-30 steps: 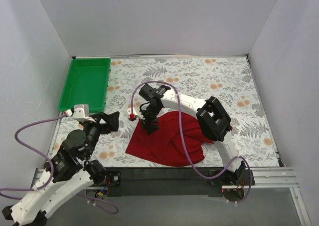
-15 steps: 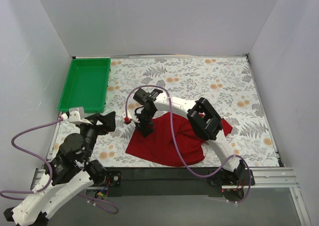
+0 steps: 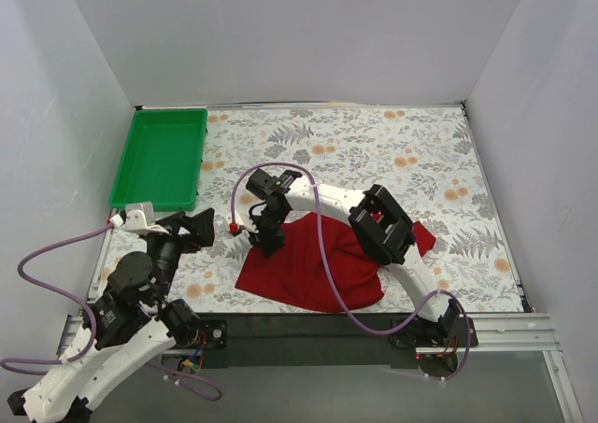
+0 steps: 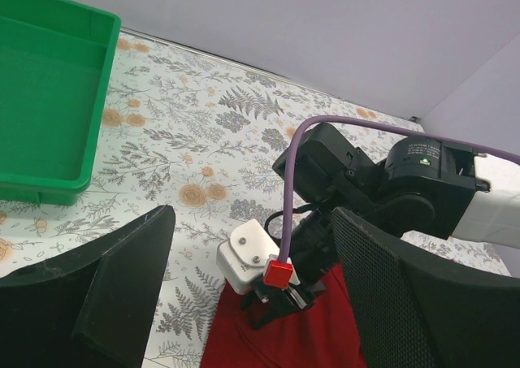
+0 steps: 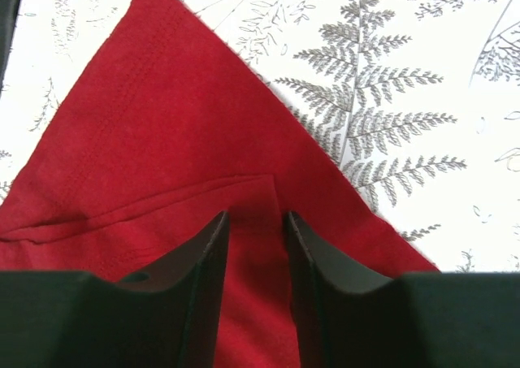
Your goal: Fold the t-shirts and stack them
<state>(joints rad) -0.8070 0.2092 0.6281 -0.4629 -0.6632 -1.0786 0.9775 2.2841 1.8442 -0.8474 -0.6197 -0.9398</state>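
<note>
Red t-shirt (image 5: 162,124) not yet pinched in narrow right tool (image 5: 256,222); left tool (image 4: 252,219) gapes wide.

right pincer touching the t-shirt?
Touching. The right wrist view shows both fingertips of the right pincer set down on the red t-shirt, with cloth filling the narrow space between them and no table showing there.

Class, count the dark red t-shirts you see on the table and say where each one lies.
1. The dark red t-shirt lies bunched on the table, near the middle of its near edge, with the right gripper at its far left edge. Another could be hidden within its folds.
</note>
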